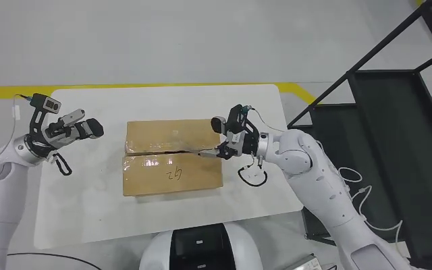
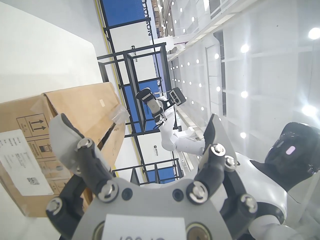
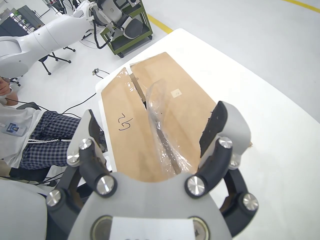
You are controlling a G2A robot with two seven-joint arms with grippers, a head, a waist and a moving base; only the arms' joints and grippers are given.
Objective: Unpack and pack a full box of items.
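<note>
We see the white table carrying the cardboard box at its middle, flaps down, long axis running from one arm to the other. The centre seam follows that axis and has parted slightly. Loose clear tape lies rucked along the seam. The right gripper is much the nearer, just at the box's right end, facing down the seam with the tape between its widely spread fingers. It holds nothing, and we cannot tell whether a fingertip touches cardboard. The left gripper, also spread wide and empty, hangs well apart from the box's left end.
</note>
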